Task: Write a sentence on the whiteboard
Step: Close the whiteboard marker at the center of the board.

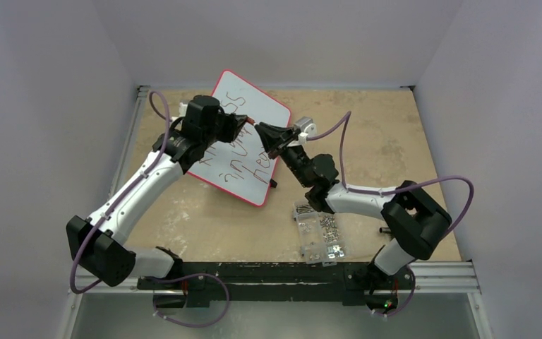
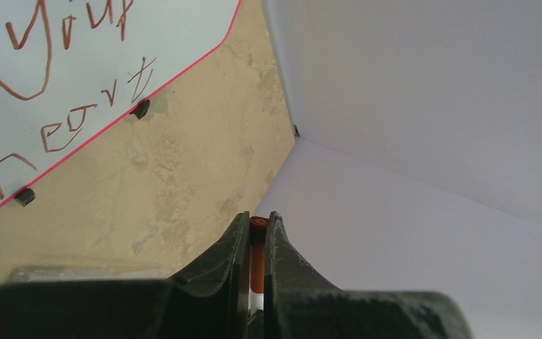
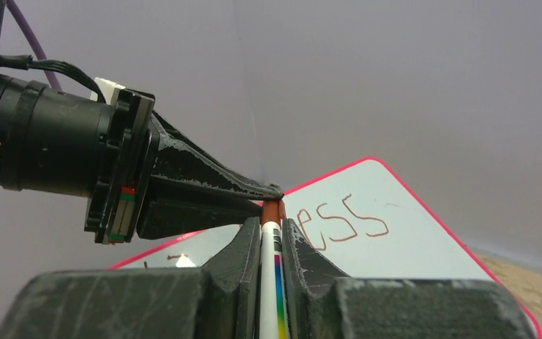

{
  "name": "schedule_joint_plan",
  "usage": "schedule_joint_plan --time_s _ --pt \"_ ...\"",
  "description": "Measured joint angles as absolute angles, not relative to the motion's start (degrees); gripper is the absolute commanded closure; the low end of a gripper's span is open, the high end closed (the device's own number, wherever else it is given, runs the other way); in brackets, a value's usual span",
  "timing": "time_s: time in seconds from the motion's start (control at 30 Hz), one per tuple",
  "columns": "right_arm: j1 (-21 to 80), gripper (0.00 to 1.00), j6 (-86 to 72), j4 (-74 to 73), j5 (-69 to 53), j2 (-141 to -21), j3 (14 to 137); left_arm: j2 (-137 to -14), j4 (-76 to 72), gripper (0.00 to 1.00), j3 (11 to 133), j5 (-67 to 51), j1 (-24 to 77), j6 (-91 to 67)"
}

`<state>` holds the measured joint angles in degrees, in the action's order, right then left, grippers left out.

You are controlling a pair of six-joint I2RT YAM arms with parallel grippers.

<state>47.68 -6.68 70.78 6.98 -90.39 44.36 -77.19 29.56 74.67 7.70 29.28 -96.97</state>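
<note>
Right gripper (image 3: 272, 224) is clamped on the marker (image 3: 269, 282) barrel, above the whiteboard (image 1: 268, 113); the left gripper (image 2: 257, 222) pinches its red cap (image 3: 273, 210). With the sentence (image 1: 243, 152) apparently complete on the whiteboard, capping seems in hand. Next, cap and barrel need pressing squarely together.

I have the white-and-black left arm (image 1: 137, 187) and the right arm (image 1: 356, 198) both stretched out to meet tip to tip above the red-rimmed white whiteboard (image 1: 265, 106). The black two-finger left gripper (image 2: 257, 217) is clamped on the red end of a white marker pen (image 3: 269, 244). The right gripper (image 3: 272, 222) pinches its barrel.
</note>
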Motion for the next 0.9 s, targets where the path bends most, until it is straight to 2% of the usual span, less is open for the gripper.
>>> schedule_joint_plan --time_s 0.47,0.9 --pt "47.44 1.00 -18.65 77.23 11.29 -94.67 51.05 -74.87 19.94 1.00 74.67 20.60 33.80 -95.44" --pt "43.18 1.00 -43.62 81.41 10.39 -98.06 53.58 -74.65 10.04 1.00 73.19 27.88 37.04 -92.33"
